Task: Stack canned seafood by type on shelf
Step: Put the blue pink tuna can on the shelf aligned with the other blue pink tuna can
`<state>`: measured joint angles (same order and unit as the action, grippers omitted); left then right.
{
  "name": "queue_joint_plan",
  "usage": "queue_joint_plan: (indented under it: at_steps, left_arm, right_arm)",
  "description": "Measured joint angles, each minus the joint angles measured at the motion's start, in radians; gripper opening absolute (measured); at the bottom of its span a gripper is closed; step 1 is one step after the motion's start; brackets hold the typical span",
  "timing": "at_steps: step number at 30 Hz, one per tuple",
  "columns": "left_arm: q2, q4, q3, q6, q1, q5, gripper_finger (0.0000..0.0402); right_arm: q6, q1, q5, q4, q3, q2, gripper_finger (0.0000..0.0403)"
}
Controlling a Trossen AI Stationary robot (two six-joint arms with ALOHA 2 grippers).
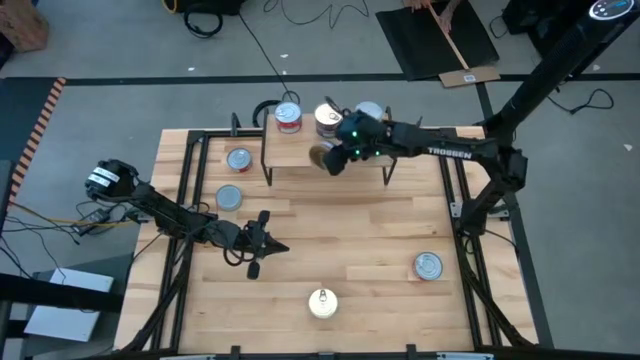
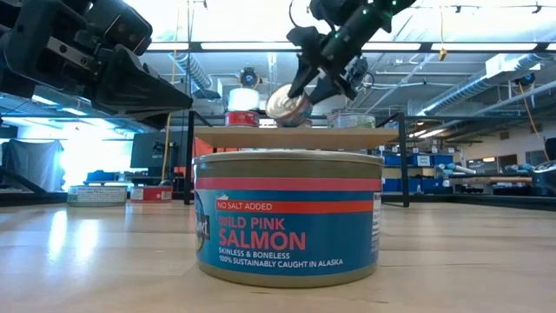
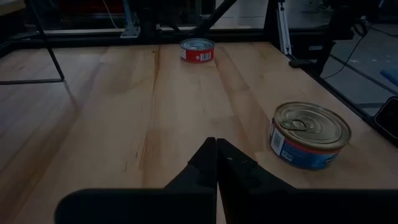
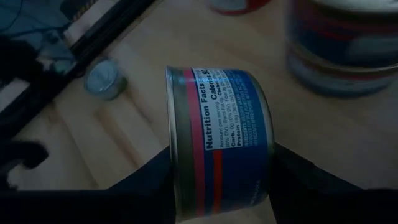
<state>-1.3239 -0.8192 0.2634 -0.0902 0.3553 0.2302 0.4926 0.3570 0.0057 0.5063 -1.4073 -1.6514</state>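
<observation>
My right gripper (image 1: 333, 157) hangs above the near edge of the shelf (image 1: 295, 150), shut on a blue-and-red labelled can (image 4: 217, 137). On the shelf board stand a red can (image 1: 288, 118), a stacked can (image 1: 328, 120) and another can (image 1: 368, 112). On the table rest two silver-topped cans (image 1: 238, 158) (image 1: 229, 197) at the left, one (image 1: 428, 265) at the right and a gold-topped salmon can (image 1: 322, 302) by the near edge. My left gripper (image 1: 262, 246) waits shut, low over the table's left middle. My right gripper pinches the can between its two fingers, one finger (image 4: 146, 180) against one flat end and the other (image 4: 292, 177) against the opposite end. It comes slanting down from the table's right. The can (image 2: 285, 104) is lifted clear, tipped onto its side, above the shelf board.
The shelf's black legs (image 1: 267, 172) stand on the table's far middle. A black frame (image 1: 186, 190) runs along the table's left and right sides. Bare wood (image 1: 350, 225) lies between the shelf and the near cans. Cables and a black mat lie on the floor beyond.
</observation>
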Motion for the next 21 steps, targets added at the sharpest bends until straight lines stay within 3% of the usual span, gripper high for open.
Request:
queue_joint_plan:
  at_steps: [17, 21]
  left_arm:
    - [0.000, 0.001, 0.000, -0.012, 0.000, -0.001, 0.0007]
    - [0.000, 0.001, 0.000, -0.016, 0.000, -0.001, 0.0007]
  right_arm:
    - [0.058, 0.071, -0.050, -0.003, 0.000, 0.000, 0.0189]
    - [0.089, 0.076, -0.020, -0.006, -0.001, 0.000, 0.0243]
